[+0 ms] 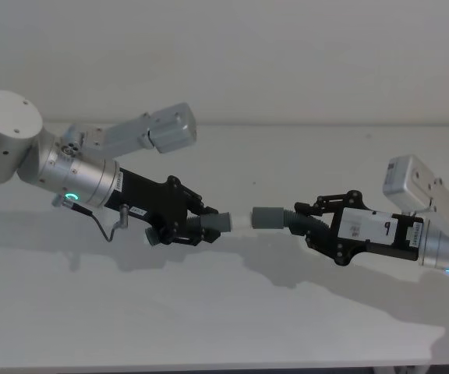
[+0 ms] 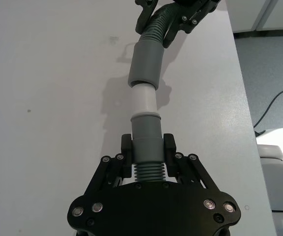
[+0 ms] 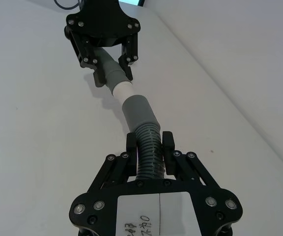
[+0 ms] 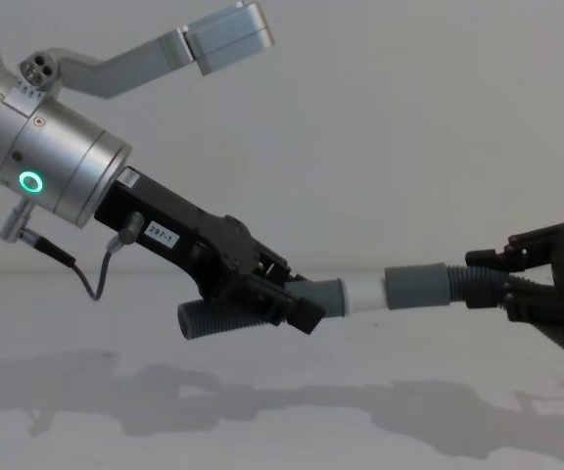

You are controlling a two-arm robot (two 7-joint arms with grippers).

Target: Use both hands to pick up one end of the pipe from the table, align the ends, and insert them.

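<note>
**Head view — two hose pieces meeting above the table**

Left gripper [image 1: 196,228], left of centre, is clenched on the white-tipped pipe piece [image 1: 213,224]; right gripper [image 1: 312,216], right of centre, grips the grey-sleeved piece [image 1: 270,217]. Both pieces are held above the table [image 1: 224,319] — a plain, matte white surface bearing their soft shadows. White tip [image 2: 143,100] sits at the sleeve [image 2: 145,64] mouth. Behind stands a bare pale wall [image 1: 287,54]; grey floor [image 2: 274,73] lies beyond the table edge at the left wrist view's right side.
</note>
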